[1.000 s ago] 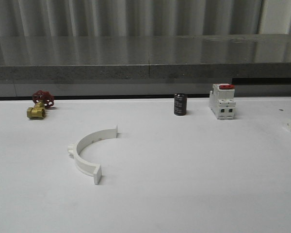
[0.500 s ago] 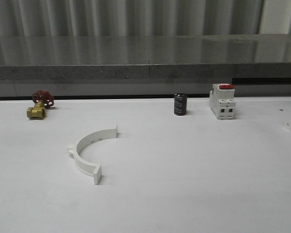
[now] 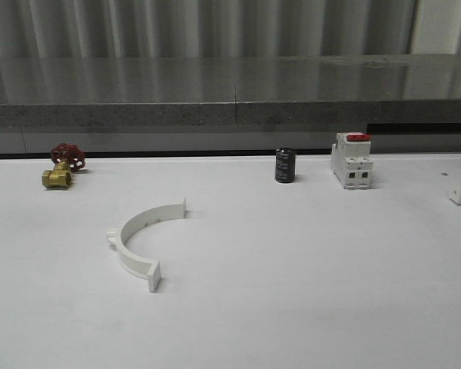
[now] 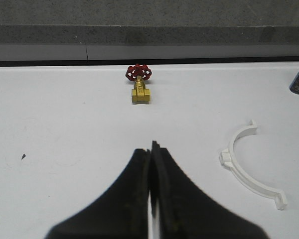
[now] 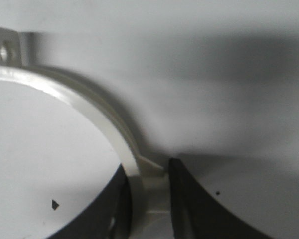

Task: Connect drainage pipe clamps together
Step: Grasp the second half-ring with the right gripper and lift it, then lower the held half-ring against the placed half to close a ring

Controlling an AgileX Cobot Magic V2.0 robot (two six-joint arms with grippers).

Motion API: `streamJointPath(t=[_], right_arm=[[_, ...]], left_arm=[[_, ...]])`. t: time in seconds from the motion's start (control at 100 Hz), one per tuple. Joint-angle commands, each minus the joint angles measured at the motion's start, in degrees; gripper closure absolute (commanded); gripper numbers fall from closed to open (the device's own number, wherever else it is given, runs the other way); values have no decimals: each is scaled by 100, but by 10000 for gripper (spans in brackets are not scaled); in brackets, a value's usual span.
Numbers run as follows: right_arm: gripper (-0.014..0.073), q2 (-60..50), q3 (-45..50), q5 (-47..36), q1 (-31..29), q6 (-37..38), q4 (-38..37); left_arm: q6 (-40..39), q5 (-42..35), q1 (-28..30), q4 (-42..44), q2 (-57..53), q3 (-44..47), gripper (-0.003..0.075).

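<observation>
1. One white clamp half (image 3: pixel 142 234) is lying flat on the white surface (image 3: pixel 307 269), left of centre, its arc opening toward the right.
2. Left fingers (image 4: pixel 150 164) are pressing together with nothing between them, hovering above the surface; this clamp half (image 4: pixel 249 162) is sitting off to one side, apart from them.
3. Right fingers (image 5: pixel 147 199) are gripping the second clamp half (image 5: pixel 84 107) at its side lug, band between the pads.
4. Brass valve (image 3: pixel 60 167), black cylinder (image 3: pixel 285 165) and breaker (image 3: pixel 351 160) are standing along the far edge.

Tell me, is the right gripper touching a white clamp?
Touching. Right wrist view: the right gripper has both fingers pressed against the clamp half between them.
</observation>
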Motion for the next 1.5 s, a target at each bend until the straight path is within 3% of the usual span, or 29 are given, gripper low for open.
streamJointPath(t=[0.0, 0.24, 0.45, 0.59, 0.74, 0.86, 1.2, 1.49], right_arm=[[594, -278, -126, 210, -27, -26, 198], [594, -516, -310, 564, 212, 147, 514], [594, -1180, -347, 776, 1367, 1249, 372], [594, -1319, -431, 676, 2462, 2566, -388], [594, -1244, -636, 631, 3717, 4899, -1720], [594, -1061, -745, 549, 4333, 6123, -2396], [594, -294, -1176, 461, 5080, 6928, -2459], [594, 90, -1288, 123, 5283, 7356, -2452]], left_arm=[[-2, -456, 4, -35, 4, -143, 741], [-2, -456, 4, -35, 4, -143, 741], [-2, -456, 4, -35, 4, -143, 741], [-2, -456, 4, -35, 4, -143, 741], [-2, -456, 4, -35, 4, -143, 741], [-2, -462, 4, -35, 4, -143, 741], [-2, -462, 4, -35, 4, -143, 741], [-2, -462, 4, -35, 4, -143, 741]])
